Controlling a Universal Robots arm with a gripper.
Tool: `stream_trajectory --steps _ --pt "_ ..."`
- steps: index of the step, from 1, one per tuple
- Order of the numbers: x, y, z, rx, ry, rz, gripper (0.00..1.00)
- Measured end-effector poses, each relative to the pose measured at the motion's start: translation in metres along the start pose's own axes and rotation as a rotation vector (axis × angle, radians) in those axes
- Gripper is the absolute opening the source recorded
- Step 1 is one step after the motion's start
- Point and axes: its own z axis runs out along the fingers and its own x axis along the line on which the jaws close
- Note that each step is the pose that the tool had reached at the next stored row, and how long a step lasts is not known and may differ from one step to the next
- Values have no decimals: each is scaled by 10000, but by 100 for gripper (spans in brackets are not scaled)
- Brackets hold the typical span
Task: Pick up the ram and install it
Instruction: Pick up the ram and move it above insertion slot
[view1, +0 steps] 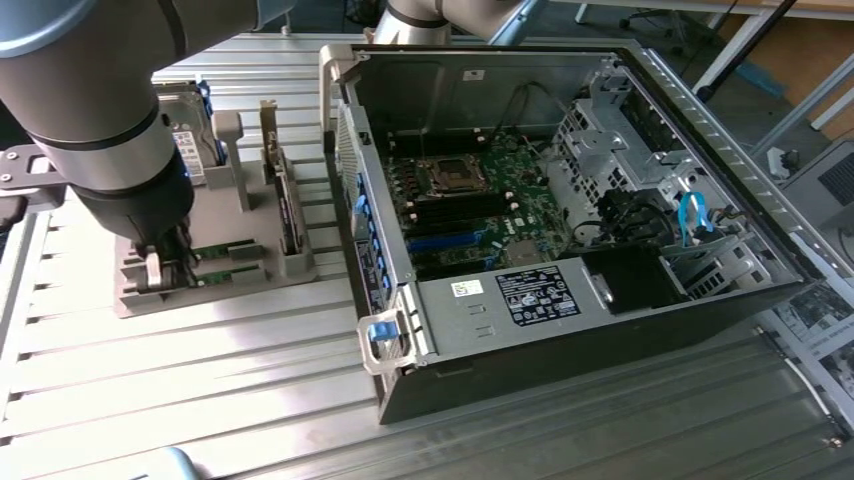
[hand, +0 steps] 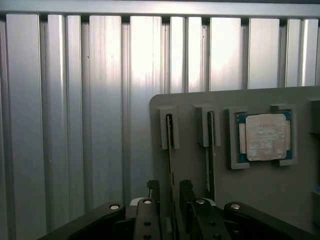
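The step in hand looked to be the grasp on the ram. Doing it well would call for keeping the claw centred over the thin board, so that both fingers met its flat faces squarely and at the same instant, low enough to bear on the board and not merely its top edge. A lopsided close would likely tip the stick in its slot or drag across the chips. The claw stood open, one finger on each side of the ram with a sliver of gap on both sides, so nothing was gripped. The ram stood on edge in the grey holder, its far end seated in an upright guide, in the slot nearest the holder's edge that bordered the bare bench. A second stick stood in the neighbouring slot, just beside the ram and outside the claw, so one finger reached down between the two boards and had little room to stray. The processor chip lay flat in its pocket farther in from that edge, apart from the claw. In the exterior view the holder sat on the bench toward the exterior view's left, and the open computer case sat beside it, well apart from the claw.
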Motion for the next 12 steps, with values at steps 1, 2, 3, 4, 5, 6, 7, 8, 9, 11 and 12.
stream_trajectory --steps 1,2,3,4,5,6,7,8,9,11,12 --pt "0 -3 8 -1 2 -5 30" --pt "1 -7 12 -1 4 -10 30" --pt "1 -11 20 0 6 -16 30" --pt "1 -14 26 -1 9 -22 30" --pt "1 -17 32 0 11 -28 30" --pt "2 -21 40 -1 14 -35 30" --pt "2 -23 45 -1 16 -40 30" --pt "2 -25 50 -1 18 -44 30" --pt "2 -27 55 -1 21 -48 30" --pt "2 -29 66 -1 25 -57 30" --pt "2 -31 71 -2 28 -60 30"
